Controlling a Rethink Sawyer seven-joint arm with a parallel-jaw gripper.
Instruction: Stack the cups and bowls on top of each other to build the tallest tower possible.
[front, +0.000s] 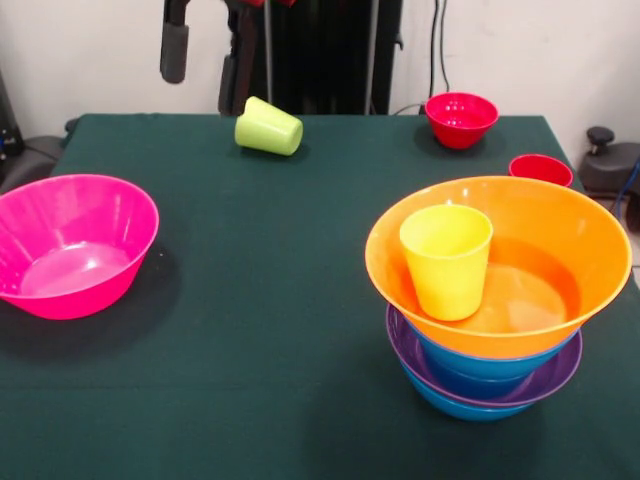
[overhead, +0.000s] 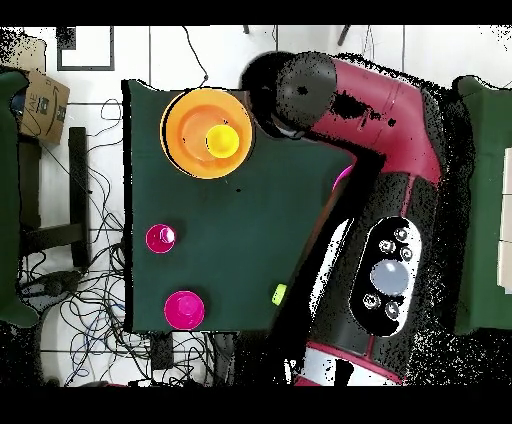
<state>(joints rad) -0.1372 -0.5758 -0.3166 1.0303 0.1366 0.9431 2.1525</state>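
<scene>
**Green cup on its side, just below the gripper**

In the front view the gripper (front: 205, 60) hangs at the table's far edge, at about 11 o'clock from the table's middle. Two dark fingers (front: 174, 45) show with a clear gap between them and nothing in it, so the hand is released and empty.

The green cup (front: 268, 127) lies tipped over at roughly 4 o'clock from the gripper, near it but apart. Its long axis runs close to level across the picture, rim toward 9 o'clock and base toward 3 o'clock, slightly raised on the left. A grasp would likely have to close across the cup's body, not down over its rim, and a round cup on its side may roll.

The tower (front: 500, 300) stands at 4 o'clock on the table, well apart from the gripper: blue and purple bowls nested lowest, the orange bowl (front: 590, 250) above, the yellow cup (front: 446, 260) upright inside it, toward its 9 o'clock side.

Loose pieces: the pink bowl (front: 70, 245) at 9 o'clock, the red bowl (front: 461, 119) at 1 o'clock, and the red cup (front: 541, 169) just behind the orange rim.
</scene>
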